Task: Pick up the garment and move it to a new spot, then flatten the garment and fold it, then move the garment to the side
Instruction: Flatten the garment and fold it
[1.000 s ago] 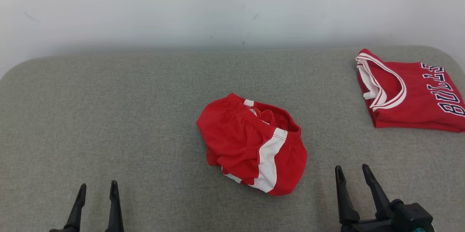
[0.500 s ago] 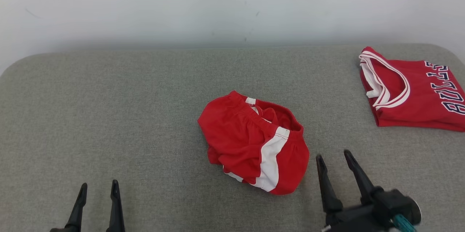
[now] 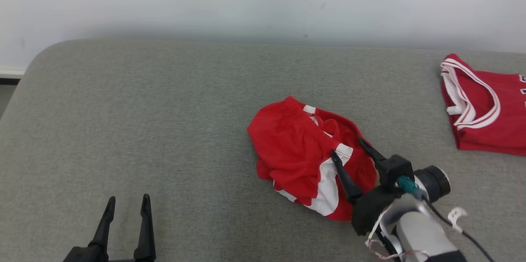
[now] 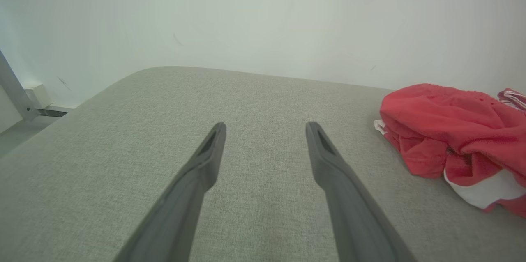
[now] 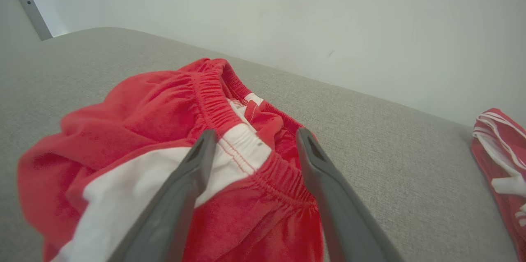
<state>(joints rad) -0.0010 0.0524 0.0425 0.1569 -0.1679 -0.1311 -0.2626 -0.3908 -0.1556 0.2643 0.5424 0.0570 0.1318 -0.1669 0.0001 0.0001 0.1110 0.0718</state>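
Note:
The garment (image 3: 296, 151) is a pair of red shorts with a white side stripe, lying crumpled in the middle of the grey padded surface (image 3: 144, 110). My right gripper (image 3: 347, 147) is open above its right part, tilted down and leftward. In the right wrist view the two fingers of that gripper (image 5: 255, 131) straddle the elastic waistband and white stripe of the garment (image 5: 156, 110). My left gripper (image 3: 128, 198) stands open at the lower left, well apart from the cloth. The left wrist view has its gripper (image 4: 266, 125) empty and the garment (image 4: 444, 122) off to the right.
A folded red jersey (image 3: 489, 118) with white trim lies at the far right, also seen as the jersey (image 5: 501, 143) in the right wrist view. A pale wall runs behind the surface. The surface's rounded left corner (image 3: 41, 52) drops to the floor.
My right gripper has travelled forward and to the left, from beside the garment to over its waistband, staying open. The head camera has shifted. The left gripper has kept its place.

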